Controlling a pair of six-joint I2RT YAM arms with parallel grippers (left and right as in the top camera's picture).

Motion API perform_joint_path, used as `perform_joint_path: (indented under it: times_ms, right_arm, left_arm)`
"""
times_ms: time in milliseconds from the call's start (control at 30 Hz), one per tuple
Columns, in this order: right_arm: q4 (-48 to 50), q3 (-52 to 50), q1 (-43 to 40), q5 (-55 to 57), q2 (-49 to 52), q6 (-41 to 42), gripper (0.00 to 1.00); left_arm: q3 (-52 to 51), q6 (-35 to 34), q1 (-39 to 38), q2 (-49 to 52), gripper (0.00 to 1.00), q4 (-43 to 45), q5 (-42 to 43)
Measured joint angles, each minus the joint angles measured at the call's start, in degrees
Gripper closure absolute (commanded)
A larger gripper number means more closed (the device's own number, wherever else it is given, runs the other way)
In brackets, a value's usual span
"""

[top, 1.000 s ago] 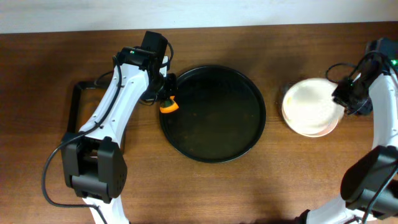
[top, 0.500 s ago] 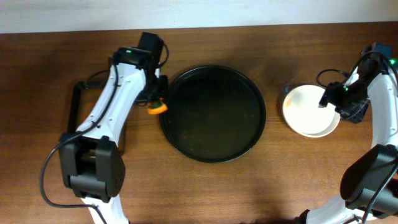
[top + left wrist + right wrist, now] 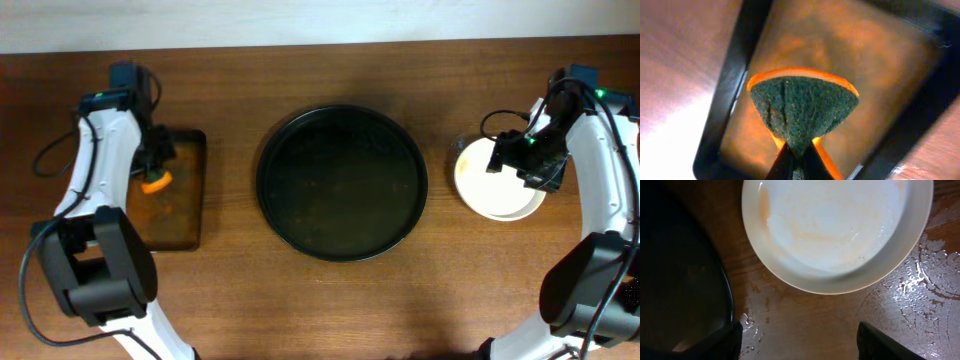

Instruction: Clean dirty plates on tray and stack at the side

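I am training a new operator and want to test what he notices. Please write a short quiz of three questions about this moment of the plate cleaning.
1. True or false: the round black tray holds no plate.
2. What does the left end effector grip? A) a cloth B) a sponge C) nothing
3. Fill in: the sponge is over the small ____ tray.

Key
1. True.
2. B.
3. Rectangular: it is the rectangular tray with the brownish floor, at the table's left end in the overhead view.
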Motion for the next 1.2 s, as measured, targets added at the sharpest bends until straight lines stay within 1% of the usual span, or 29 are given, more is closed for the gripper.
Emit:
perform_joint_path:
  times_ms: [33, 67, 100, 133, 200, 333, 400, 433, 467, 567, 600, 667, 700, 767, 800, 833, 900, 933, 1033, 1067, 1167, 1200]
  right_arm:
    - [0.0, 0.0, 0.0, -0.02, 0.0, -0.02, 0.26]
    - [-0.02, 0.0, 0.0, 0.0, 0.0, -0.04, 0.26]
    - [0.0, 0.0, 0.0, 0.0, 0.0, -0.04, 0.26]
    - [-0.02, 0.0, 0.0, 0.0, 0.0, -0.09, 0.26]
    - [0.0, 0.0, 0.0, -0.02, 0.0, -0.2, 0.26]
    - [-0.02, 0.0, 0.0, -0.02, 0.0, -0.28, 0.25]
    - [0.0, 0.0, 0.0, -1.29, 0.0, -1.66, 0.11]
    - [0.02, 0.0, 0.04, -2.58, 0.0, -3.19, 0.01]
    - [0.22, 0.0, 0.11, -3.63, 0.0, -4.13, 0.01]
    - [1.33, 0.0, 1.51, -7.54, 0.0, -7.08, 0.01]
    - [2.08, 0.0, 2.64, -8.66, 0.0, -7.96, 0.01]
    - [2.89, 0.0, 6.86, -10.27, 0.0, -9.92, 0.01]
    - [2.89, 0.0, 8.31, -10.23, 0.0, -10.14, 0.01]
    - [2.56, 0.0, 11.76, -9.94, -0.02, -10.1, 0.01]
    - [2.27, 0.0, 12.57, -9.81, -0.02, -10.03, 0.01]
    - [1.99, 0.0, 13.42, -9.81, -0.07, -9.86, 0.01]
    - [1.2, 0.0, 13.92, -9.75, -0.17, -9.6, 0.01]
    - [0.66, 0.0, 13.9, -9.51, -0.44, -9.53, 0.01]
    - [-0.07, -0.09, 13.79, -8.26, -3.06, -9.22, 0.01]
    - [0.2, -0.28, 13.79, -8.04, -4.48, -9.2, 0.01]
    - [3.3, -3.8, 13.79, -7.45, -12.74, -8.96, 0.01]
    - [5.07, -6.32, 13.79, -7.17, -17.62, -8.83, 0.01]
  left_arm:
    - [-0.63, 0.44, 0.85, 0.0, 0.55, -0.02, -0.09]
    - [-0.92, 0.48, 1.44, 0.04, 0.43, 0.04, -0.2]
    - [-0.98, 0.33, 1.97, 0.04, 0.33, 0.04, -0.24]
    - [-0.98, 0.72, 2.25, 0.04, 0.3, 0.22, -0.26]
    - [-0.98, 1.2, 2.51, 0.04, 0.27, 0.5, -0.24]
    - [-1.01, 2.38, 2.45, 0.04, 0.27, 0.04, 0.17]
    - [-1.01, 3.04, 2.47, 0.04, 0.27, -0.24, 1.66]
    - [-1.01, 3.54, 2.47, 0.04, 0.27, -0.11, 3.54]
    - [-1.01, 4.04, 2.47, 0.02, 0.27, 0.11, 5.03]
    - [-1.01, 7.21, 2.14, -1.07, 0.22, 1.9, 13.2]
    - [-1.01, 8.31, 1.77, -1.88, 0.01, 2.29, 15.06]
    - [-1.01, 11.1, -0.46, -5.11, 0.01, 1.99, 18.36]
    - [-0.94, 11.54, -1.25, -5.9, 0.01, 1.18, 18.58]
    - [-0.81, 11.96, -2.75, -7.08, 0.01, -3.61, 18.88]
    - [-0.85, 11.96, -3.69, -7.43, 0.01, -7.56, 19.39]
    - [-0.83, 11.93, -3.89, -7.41, 0.01, -9.53, 19.61]
    - [-1.18, 11.96, -3.76, -7.43, 0.01, -15.34, 20.0]
    - [-1.66, 11.93, -3.69, -7.72, 0.01, -16.39, 20.2]
    - [-5.44, 11.93, -3.63, -9.81, 0.01, -16.2, 20.76]
    - [-7.74, 11.93, -3.63, -11.45, 0.01, -14.71, 20.87]
    - [-14.93, 11.96, -3.63, -19.21, 0.01, -9.97, 20.94]
    - [-18.38, 11.96, -3.63, -24.11, 0.01, -7.48, 20.9]
